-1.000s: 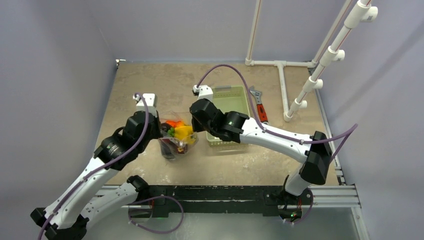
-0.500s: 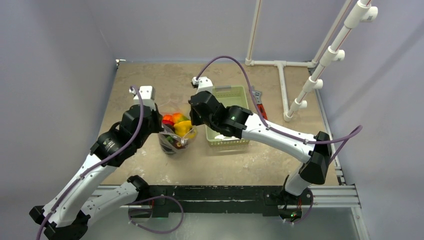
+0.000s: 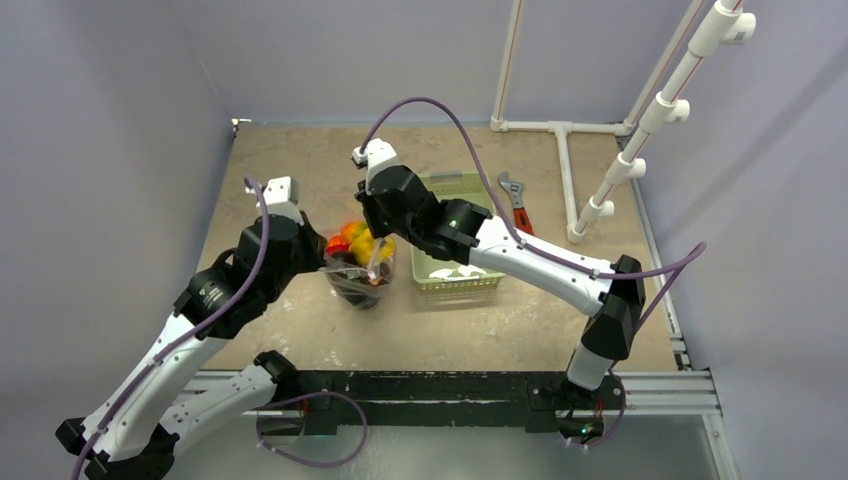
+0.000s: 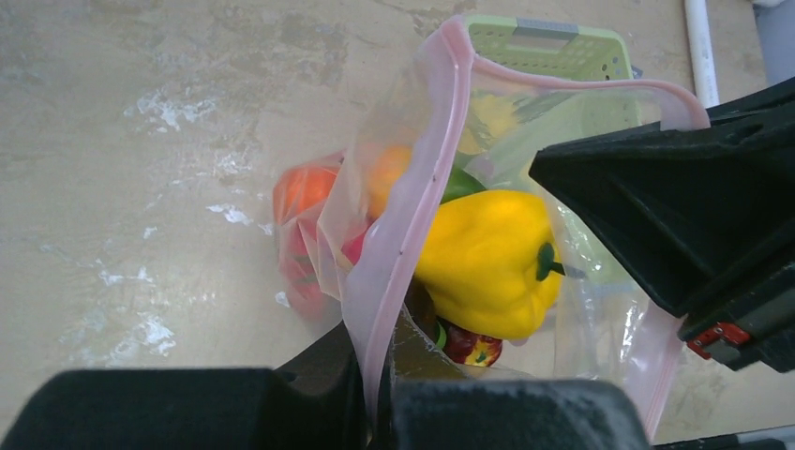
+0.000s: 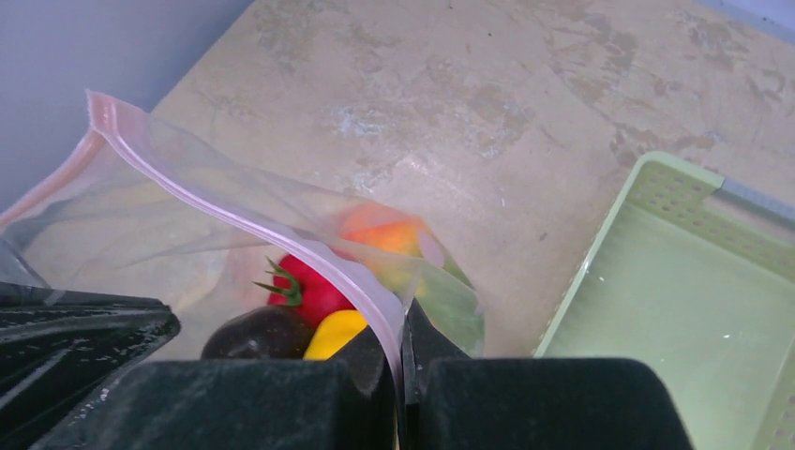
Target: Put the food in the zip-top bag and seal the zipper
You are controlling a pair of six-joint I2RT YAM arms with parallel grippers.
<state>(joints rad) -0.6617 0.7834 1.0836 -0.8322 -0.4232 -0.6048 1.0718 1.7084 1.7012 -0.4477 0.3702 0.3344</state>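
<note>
The clear zip-top bag (image 3: 358,272) hangs between both grippers above the table, with the food inside. In the left wrist view I see the yellow pepper (image 4: 487,258), an orange piece (image 4: 389,173), a red tomato (image 4: 298,192) and a dark red fruit (image 4: 469,345) through the plastic. The right wrist view shows the tomato (image 5: 309,292), a dark plum (image 5: 258,333) and an orange fruit (image 5: 380,230). My left gripper (image 4: 380,394) is shut on the pink zipper (image 4: 412,216) at one end. My right gripper (image 5: 401,375) is shut on the zipper (image 5: 234,211) at the other end.
A light green slotted basket (image 3: 455,235) stands right of the bag, and shows in the right wrist view (image 5: 694,300). A red-handled wrench (image 3: 518,208) lies beyond it. White pipe framing (image 3: 570,170) stands at the back right. Walls close the left and back.
Both grippers have moved up and toward the back left with the bag's mouth; the bag hangs upright and more gathered beneath them. The right arm has moved mainly up and back, still next to the basket.
</note>
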